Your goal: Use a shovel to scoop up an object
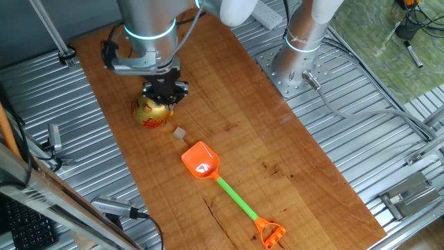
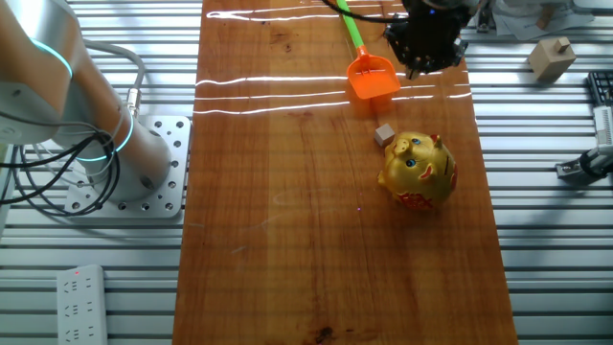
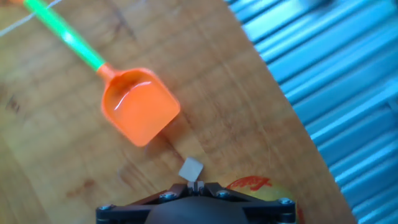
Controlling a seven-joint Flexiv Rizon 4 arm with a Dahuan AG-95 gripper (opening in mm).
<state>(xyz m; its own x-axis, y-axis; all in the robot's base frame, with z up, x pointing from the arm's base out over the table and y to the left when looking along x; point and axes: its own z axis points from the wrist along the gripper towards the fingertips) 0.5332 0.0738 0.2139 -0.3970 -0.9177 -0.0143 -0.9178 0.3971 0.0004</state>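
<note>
The shovel lies flat on the wooden board, its orange blade (image 1: 201, 161) pointing at the cube, with a green shaft (image 1: 236, 196) and an orange loop end (image 1: 270, 233). It also shows in the other fixed view (image 2: 372, 77) and in the hand view (image 3: 140, 113). The tiny pale tan cube (image 1: 180, 132) (image 2: 385, 135) (image 3: 191, 168) sits just off the blade's tip. My gripper (image 1: 165, 92) (image 2: 428, 46) (image 3: 196, 186) hangs above the board, shut and empty, beside the golden pig figurine. In the hand view the cube lies just beyond the fingertips.
The golden pig figurine with red decorations (image 1: 152, 113) (image 2: 418, 171) stands close beside the cube. The board's edge (image 3: 273, 93) drops to ribbed metal table. The robot base (image 2: 134, 163) is at the side. A wooden block (image 2: 551, 57) lies off the board.
</note>
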